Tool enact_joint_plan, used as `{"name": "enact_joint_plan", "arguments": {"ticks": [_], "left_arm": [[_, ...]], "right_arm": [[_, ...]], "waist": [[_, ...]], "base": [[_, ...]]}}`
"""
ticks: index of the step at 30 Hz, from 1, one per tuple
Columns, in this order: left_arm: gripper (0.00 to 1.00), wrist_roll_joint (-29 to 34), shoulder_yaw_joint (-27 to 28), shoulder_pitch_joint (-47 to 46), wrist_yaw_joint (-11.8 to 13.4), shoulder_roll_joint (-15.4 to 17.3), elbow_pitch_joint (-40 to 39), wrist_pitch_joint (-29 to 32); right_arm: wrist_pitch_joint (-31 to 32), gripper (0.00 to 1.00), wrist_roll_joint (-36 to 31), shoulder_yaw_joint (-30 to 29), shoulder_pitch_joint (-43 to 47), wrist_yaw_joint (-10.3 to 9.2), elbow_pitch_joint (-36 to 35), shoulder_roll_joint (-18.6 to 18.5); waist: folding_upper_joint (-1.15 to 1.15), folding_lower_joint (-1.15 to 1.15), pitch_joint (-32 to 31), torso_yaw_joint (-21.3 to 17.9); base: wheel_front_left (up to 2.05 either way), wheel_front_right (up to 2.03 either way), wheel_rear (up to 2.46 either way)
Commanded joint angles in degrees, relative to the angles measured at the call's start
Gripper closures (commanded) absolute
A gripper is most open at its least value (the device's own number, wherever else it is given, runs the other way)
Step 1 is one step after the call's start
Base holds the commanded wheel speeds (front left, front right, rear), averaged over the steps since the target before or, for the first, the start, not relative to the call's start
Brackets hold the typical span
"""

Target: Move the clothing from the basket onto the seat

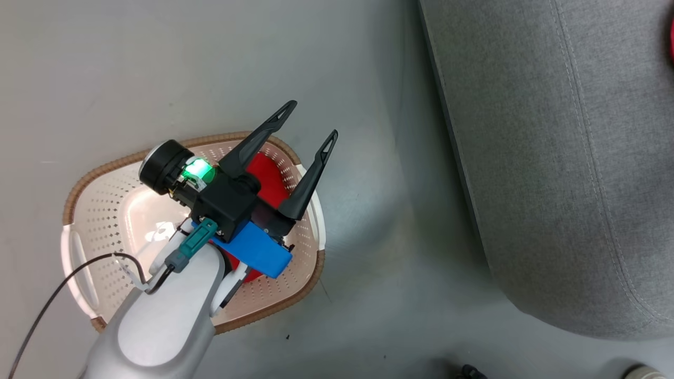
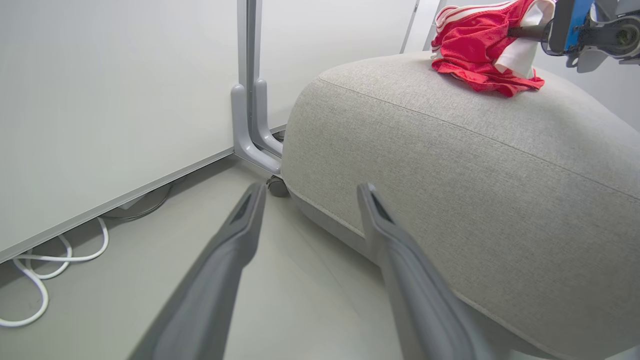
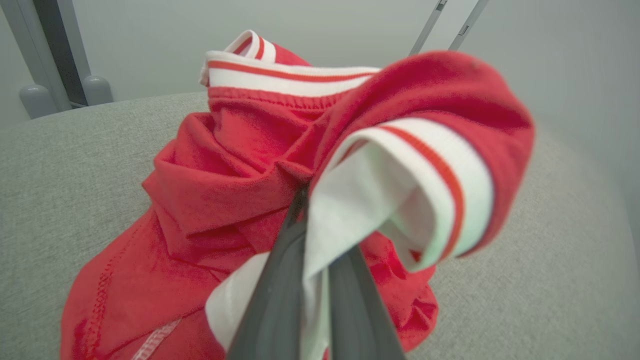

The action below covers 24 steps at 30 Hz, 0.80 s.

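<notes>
L gripper (image 1: 310, 120) hangs over the basket (image 1: 105, 210) at lower left of the head view, fingers spread wide, grasping nothing. Under it a second red garment (image 1: 271, 176) lies twd the basket's right side, partly hidden by the gripper body. R gripper (image 3: 304, 215) is clenched on the red striped garment (image 3: 225, 200), pinching a fold of white lining nr the stripe trim. Most of that garment sits bunched on the seat (image 1: 553, 158), w/ the pinched bit lifted slightly. Both pieces look light, thin & floppy: no stiffness, so they'd prob sag and trail from any single pinch, and the smooth knit could slip out of a shallow one. Not fragile. Best hold is likely a raised crease or the thicker banded hem, which gives the fingers more bulk. For the basket piece, coming from above onto the highest fold nr mid-heap should work, keeping fingertips clear of the perforated wall. The seat piece seems ready to let go.
</notes>
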Motion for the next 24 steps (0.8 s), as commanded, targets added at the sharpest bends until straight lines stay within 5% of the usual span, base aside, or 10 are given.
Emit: {"name": "enact_joint_plan", "arguments": {"ticks": [1, 2, 3, 14, 24], "left_arm": [[0.00, -0.29, 0.38, 0.56, 0.34, 0.02, 0.00, -0.19], [0.00, -0.38, 0.56, 0.72, 0.38, -0.11, -0.05, -0.20], [0.00, -0.56, 0.65, 1.08, 0.43, -0.36, -0.08, -0.19], [0.00, -3.20, 3.99, 8.00, 0.50, -4.08, 2.29, -0.19], [0.00, -4.65, 11.62, 21.75, 1.85, -7.20, 4.23, -0.19]], "right_arm": [[-0.41, 0.89, -0.19, -0.23, 0.32, -0.06, 0.42, -0.41], [-0.86, 0.57, -0.67, -0.49, 0.33, -0.06, 1.11, -0.90], [-1.25, 0.02, -1.10, -0.77, 0.52, -0.06, 1.87, -1.24], [-3.89, 0.00, -5.64, 0.98, 4.38, -0.06, 7.41, -4.01], [-5.60, 0.00, -6.83, 7.91, 12.27, -0.06, 8.99, 1.01]], "waist": [[0.00, -0.01, -0.47, 0.21], [0.00, -0.01, -0.91, 0.37], [0.00, -0.01, -1.52, 0.55], [0.00, -0.01, -14.49, 3.49], [0.00, -0.01, -30.70, 4.39]], "base": [[0.00, 0.00, 0.00], [0.00, 0.00, 0.00], [0.00, 0.00, 0.00], [0.00, 0.00, 0.00], [0.00, 0.00, 0.00]]}}
